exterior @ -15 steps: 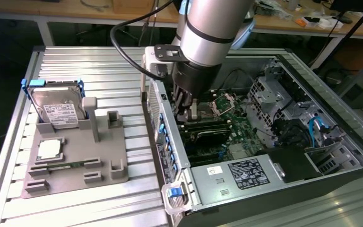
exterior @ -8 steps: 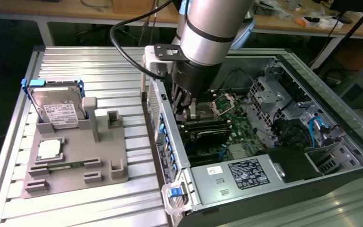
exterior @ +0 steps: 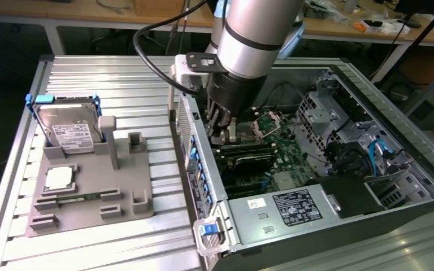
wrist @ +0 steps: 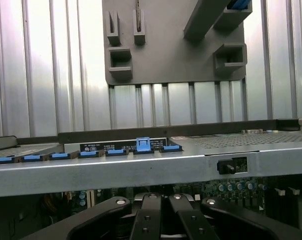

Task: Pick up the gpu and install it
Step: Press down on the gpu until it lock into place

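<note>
My claw [exterior: 221, 135], fingers drawn together, reaches into the open computer case [exterior: 398, 141] just above the motherboard [exterior: 277, 141], where the gpu seats.

A ribbed aluminium table [exterior: 96, 73] is seen across the frame. At lower left a grey fixture tray [exterior: 89, 195] is laid on it. At right, an open computer case [exterior: 420, 186] is laid flat.

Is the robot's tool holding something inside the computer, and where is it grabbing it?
The tool is shut, low inside the open computer case over the green board. Whether it grips the gpu, and where, cannot be told.
</note>
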`<state>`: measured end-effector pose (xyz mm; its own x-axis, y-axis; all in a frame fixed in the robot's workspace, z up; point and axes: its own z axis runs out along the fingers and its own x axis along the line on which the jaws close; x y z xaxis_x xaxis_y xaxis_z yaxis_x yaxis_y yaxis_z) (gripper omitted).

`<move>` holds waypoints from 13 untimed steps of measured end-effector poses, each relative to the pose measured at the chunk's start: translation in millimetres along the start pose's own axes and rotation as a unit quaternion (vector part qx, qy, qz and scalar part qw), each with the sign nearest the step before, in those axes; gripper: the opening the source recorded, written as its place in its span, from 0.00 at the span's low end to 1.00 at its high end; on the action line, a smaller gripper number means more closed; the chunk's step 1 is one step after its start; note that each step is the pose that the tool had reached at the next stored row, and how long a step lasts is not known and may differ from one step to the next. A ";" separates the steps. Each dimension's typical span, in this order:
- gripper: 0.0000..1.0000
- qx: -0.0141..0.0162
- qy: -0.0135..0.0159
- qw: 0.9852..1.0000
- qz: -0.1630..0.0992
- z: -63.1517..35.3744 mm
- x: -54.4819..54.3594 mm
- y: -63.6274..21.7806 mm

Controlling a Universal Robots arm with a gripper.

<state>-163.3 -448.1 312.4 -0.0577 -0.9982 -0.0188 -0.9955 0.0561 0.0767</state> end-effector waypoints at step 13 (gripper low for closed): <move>0.11 0.000 0.000 1.000 0.000 1.2 6.2 -2.6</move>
<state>-161.1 -454.4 310.9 -0.0578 -0.9981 -0.0189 -0.9955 0.0562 0.0767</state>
